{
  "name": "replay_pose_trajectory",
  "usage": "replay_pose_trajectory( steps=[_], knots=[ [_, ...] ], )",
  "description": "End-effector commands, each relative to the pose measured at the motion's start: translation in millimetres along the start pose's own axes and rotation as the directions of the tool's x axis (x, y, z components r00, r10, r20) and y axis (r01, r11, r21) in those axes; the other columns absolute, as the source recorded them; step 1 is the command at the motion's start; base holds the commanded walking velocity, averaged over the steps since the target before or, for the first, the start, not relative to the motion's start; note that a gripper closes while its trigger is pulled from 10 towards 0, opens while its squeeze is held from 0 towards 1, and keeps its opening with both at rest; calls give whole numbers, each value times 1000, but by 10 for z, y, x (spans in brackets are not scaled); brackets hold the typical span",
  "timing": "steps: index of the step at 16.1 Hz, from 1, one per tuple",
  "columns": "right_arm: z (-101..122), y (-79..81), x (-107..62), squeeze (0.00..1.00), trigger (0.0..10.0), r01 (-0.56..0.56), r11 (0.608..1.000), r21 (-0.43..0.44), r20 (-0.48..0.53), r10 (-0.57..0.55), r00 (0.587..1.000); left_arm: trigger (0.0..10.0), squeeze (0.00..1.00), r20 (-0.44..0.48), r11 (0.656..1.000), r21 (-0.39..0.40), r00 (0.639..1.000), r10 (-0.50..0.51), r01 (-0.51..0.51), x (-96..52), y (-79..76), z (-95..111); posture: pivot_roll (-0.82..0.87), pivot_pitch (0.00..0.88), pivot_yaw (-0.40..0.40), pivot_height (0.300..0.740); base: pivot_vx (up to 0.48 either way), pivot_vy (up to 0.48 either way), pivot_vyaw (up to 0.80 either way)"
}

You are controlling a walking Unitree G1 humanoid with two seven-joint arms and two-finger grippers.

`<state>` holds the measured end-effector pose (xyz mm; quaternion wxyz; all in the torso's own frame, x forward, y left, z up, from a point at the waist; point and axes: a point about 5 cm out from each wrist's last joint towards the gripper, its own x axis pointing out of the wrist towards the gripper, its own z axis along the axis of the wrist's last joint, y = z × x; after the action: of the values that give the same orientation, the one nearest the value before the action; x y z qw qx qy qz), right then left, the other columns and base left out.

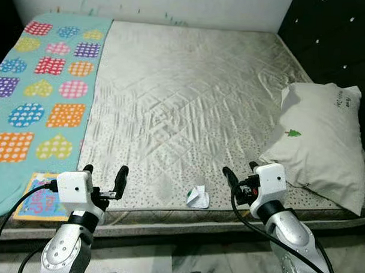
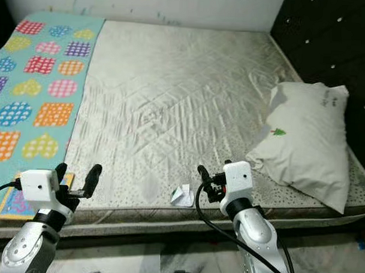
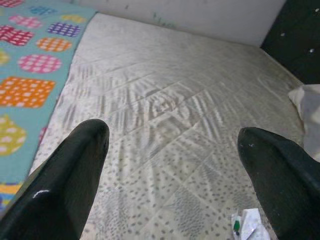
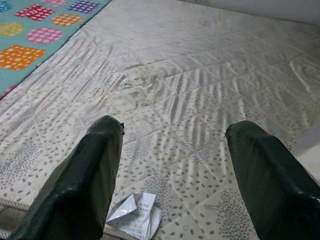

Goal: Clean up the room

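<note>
You are holding both arms out over the near edge of the bed with the silvery quilted mattress (image 1: 190, 101), and the crumpled white scrap of paper with a green mark (image 1: 198, 197) is lying at that edge between the two pincers, nearer the right one. The left pincer (image 1: 104, 173) and the right pincer (image 4: 175, 165) are both standing with fingers apart and holding nothing, so the step in hand looks like lining up on the paper; next you are probably needing to lower the right pincer over it and close. The grey-white pillow (image 1: 320, 147) by the dark headboard is carrying a small green tree print and writing too small to read, and the colourful flat book (image 1: 39, 197) on the teal heart-patterned blanket (image 1: 40, 83) is also unreadable.
</note>
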<state>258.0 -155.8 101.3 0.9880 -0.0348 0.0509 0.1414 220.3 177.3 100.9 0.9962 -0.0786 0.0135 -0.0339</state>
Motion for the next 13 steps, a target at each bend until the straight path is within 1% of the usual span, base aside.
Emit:
replay_pose_trajectory(
  steps=[1, 2, 4, 5, 6, 8, 10, 11, 12, 13],
  knots=[
    [-18, -6, -28, 0, 10000, -5, 1000, 1, -13, 5, 1000, 10000, 0, -14, 1000, -3, 1000, 11, -11, -21, 8, -17, -16, 146, -70, 645, 0, 0, 0],
    [-16, -6, -26, 0, 10000, -8, 1000, 2, -13, 8, 1000, 10000, 0, -14, 1000, -6, 1000, 16, -16, -19, 11, -17, -17, 150, -73, 630, 0, 0, 0],
    [-11, -9, -22, 0, 10000, -9, 1000, 3, -14, 9, 1000, 10000, 0, -14, 1000, -7, 1000, 18, -18, -13, 9, -11, -15, 154, -73, 615, 0, 0, 0],
    [-6, -8, -15, 0, 10000, -9, 1000, 5, -14, 9, 1000, 10000, 0, -12, 1000, -8, 1000, 22, -22, -7, 15, -5, -15, 156, -71, 595, 0, 0, 0],
    [-6, -8, -13, 0, 10000, -9, 1000, 6, -13, 9, 1000, 10000, 0, -11, 1000, -6, 1000, 25, -25, -6, 19, -4, -15, 157, -70, 595, 0, 0, 0],
    [1, -6, -3, 0, 10000, -5, 1000, 7, -8, 5, 1000, 10000, 0, 0, 998, 16, 998, 65, -65, -5, 57, 13, -16, 158, -68, 595, 0, 0, 0],
    [20, -49, 15, 0, 10000, 27, 1000, -5, 2, -27, 1000, 10000, 0, 27, 996, 18, 996, 91, -91, -6, 93, 54, -18, 158, -67, 595, 0, 0, 0],
    [32, -107, 15, 0, 10000, 58, 998, -29, 15, -58, 998, 10000, 0, 34, 996, 32, 996, 82, -83, -14, 100, 70, -11, 158, -64, 595, 0, 0, 0],
    [45, -244, -1, 0, 10000, 143, 987, -67, 36, -141, 989, 10000, 0, 41, 993, 63, 994, 100, -102, -32, 148, 87, -10, 159, -59, 595, 0, 0, 0],
    [52, -359, -23, 0, 10000, 219, 974, -49, 51, -217, 975, 10000, 0, 43, 986, 77, 989, 144, -147, -44, 224, 94, -12, 160, -54, 595, 0, 0, 0]
  ],
)
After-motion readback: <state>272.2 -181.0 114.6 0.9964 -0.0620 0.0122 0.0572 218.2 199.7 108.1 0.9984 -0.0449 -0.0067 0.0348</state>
